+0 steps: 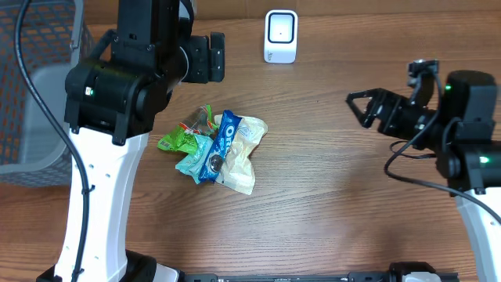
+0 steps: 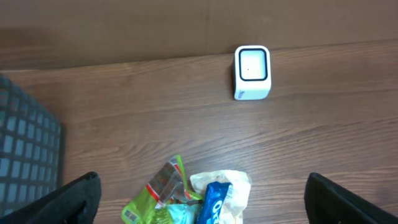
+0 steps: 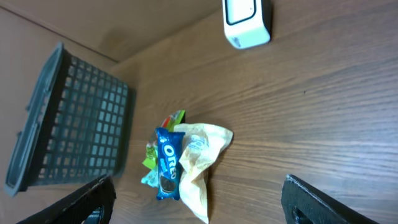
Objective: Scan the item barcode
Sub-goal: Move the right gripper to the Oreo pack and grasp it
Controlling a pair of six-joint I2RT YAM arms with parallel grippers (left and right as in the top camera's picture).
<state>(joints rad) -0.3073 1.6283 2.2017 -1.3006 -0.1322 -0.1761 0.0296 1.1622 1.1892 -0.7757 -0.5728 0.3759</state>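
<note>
Brown wood-grain table (image 1: pixel 337 204), with a white scanner (image 1: pixel 280 35) standing at its far edge, its window facing up so a pack can be held over it. Nearer the robot than the scanner, and a little to its left, lies the heap (image 1: pixel 213 149) of snacks. A blue Oreo pack (image 1: pixel 221 141) is on top, a cream bag (image 1: pixel 244 160) sits under it on the side toward the scanner, and green packets (image 1: pixel 178 141) are on the side away. Nothing is picked up yet: every item rests on the wood, well apart from the scanner. The left gripper (image 2: pixel 202 177) hangs above the heap with its fingers (image 2: pixel 74 199) spread wide and empty. They frame the snacks, a stance that suits dropping onto one of them. The right gripper (image 1: pixel 362 110), off to the scanner's right and nearer the robot, is likewise spread and holds nothing. It stands clear of the heap, which leaves the other arm room to work. A dark mesh basket (image 1: pixel 35 94) sits far to the scanner's left, a likely bin for scanned goods. No barcode shows on any wrapper from these angles, so it cannot be told which face must be turned to the scanner.
</note>
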